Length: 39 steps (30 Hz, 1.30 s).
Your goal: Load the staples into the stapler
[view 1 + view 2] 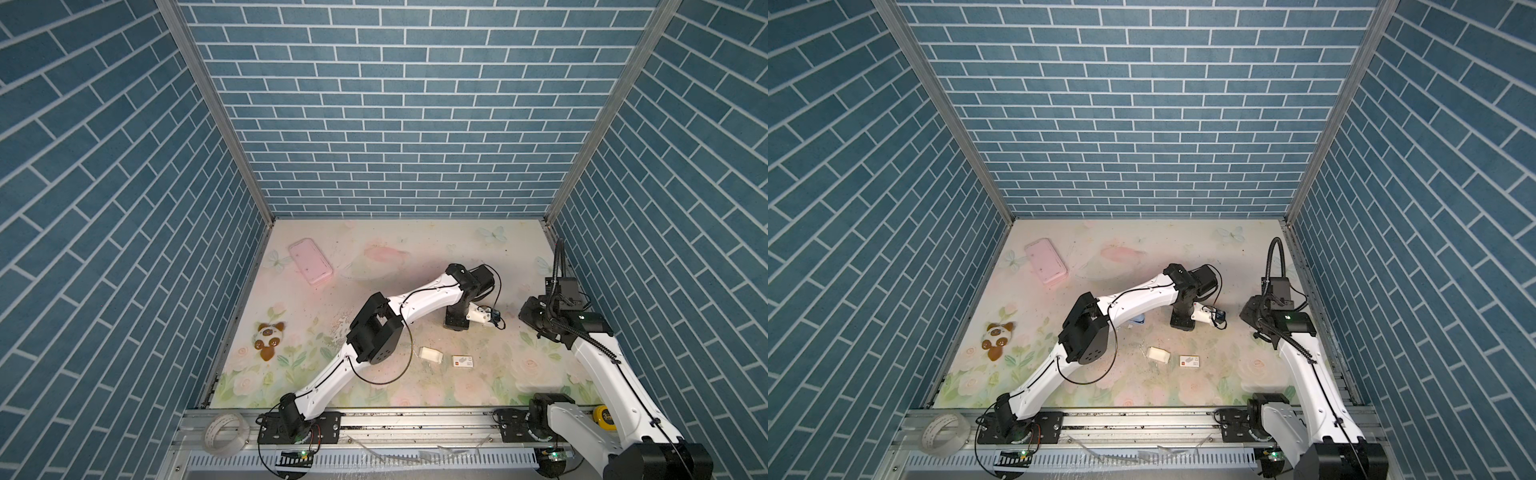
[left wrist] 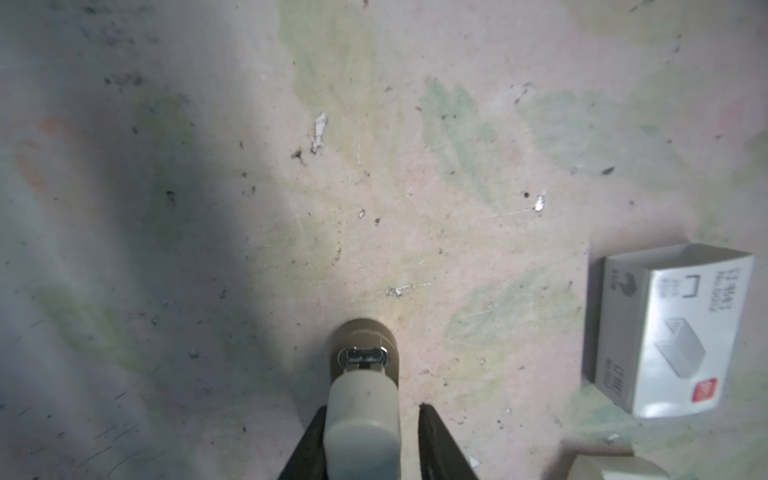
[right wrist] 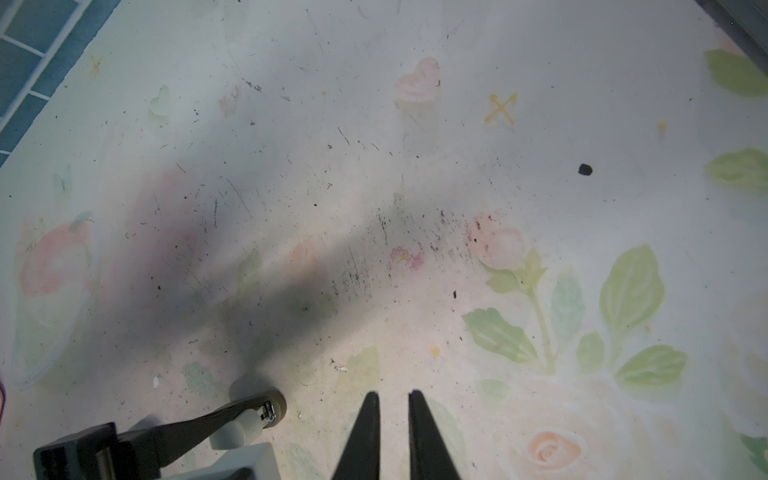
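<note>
One stapler (image 2: pixel 362 390), flat on the table, lengthwise inside left gripper (image 2: pixel 370 408), grip slack, right gripper (image 3: pixel 393 392) narrowly apart

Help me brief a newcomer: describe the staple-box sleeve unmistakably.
On the floral tabletop, look toward the front edge, near the middle. Two small white cardboard pieces lie there; the staple-box sleeve is the right-hand one, bearing a red square, unlike the plain tray.

Place is a robot lab test cell: brick-print walls (image 1: pixel 395 104), aluminium frame posts (image 1: pixel 210 104), floral mat (image 1: pixel 415 245), arms (image 1: pixel 432 293) on a rail (image 1: pixel 415 419).
</note>
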Motion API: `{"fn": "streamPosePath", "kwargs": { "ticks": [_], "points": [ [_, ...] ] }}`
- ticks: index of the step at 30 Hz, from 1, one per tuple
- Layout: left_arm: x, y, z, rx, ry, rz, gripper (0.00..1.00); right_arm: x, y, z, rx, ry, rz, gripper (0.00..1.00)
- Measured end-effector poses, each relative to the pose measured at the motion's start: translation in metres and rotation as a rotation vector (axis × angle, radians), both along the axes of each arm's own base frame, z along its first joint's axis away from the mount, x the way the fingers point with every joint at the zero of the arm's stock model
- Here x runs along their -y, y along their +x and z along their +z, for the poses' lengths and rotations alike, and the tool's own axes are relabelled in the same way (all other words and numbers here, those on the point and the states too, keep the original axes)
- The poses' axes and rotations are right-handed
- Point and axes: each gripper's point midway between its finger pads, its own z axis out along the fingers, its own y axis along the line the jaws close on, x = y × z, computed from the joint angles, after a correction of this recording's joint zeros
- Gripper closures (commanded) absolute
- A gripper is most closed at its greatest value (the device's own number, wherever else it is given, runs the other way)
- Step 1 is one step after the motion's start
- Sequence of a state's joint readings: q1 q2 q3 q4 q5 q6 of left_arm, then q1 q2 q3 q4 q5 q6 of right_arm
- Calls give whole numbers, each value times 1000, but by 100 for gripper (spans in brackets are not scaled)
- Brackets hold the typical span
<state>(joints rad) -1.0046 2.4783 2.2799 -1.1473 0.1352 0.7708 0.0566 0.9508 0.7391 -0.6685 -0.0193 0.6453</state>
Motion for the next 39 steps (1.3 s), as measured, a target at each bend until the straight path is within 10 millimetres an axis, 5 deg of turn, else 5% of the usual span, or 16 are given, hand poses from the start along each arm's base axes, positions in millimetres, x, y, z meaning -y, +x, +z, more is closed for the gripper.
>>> {"fn": "streamPosePath", "kwargs": {
  "ticks": [8, 14, 20, 28, 29, 30, 31, 39],
  "points": [
    [-2, -1, 16, 1, -29, 8, 39, 0, 0, 0, 3, -11, 19, 78],
    [-12, -5, 34, -7, -56, 26, 29, -5, 6, 4, 33, -9, 69, 64],
    [-39, -4, 74, -28, -142, 123, 0, -16, 26, 9, 134, 2, 150, 52],
    [-128, 47, 135, 27, -329, 436, 1, 1, 63, 19, 260, -115, 158, 42],
    [-141, 52, 136, 36, -339, 477, 0, 5, 67, 17, 261, -132, 156, 41],
    [-156, 57, 136, 44, -350, 525, 0, 9, 72, 14, 262, -152, 155, 19],
    [-170, 63, 135, 53, -364, 574, 0, 12, 77, 12, 271, -170, 152, 9],
    [-274, 96, 116, 116, -446, 941, 0, 47, 91, -9, 362, -308, 94, 3]
  ]
}}
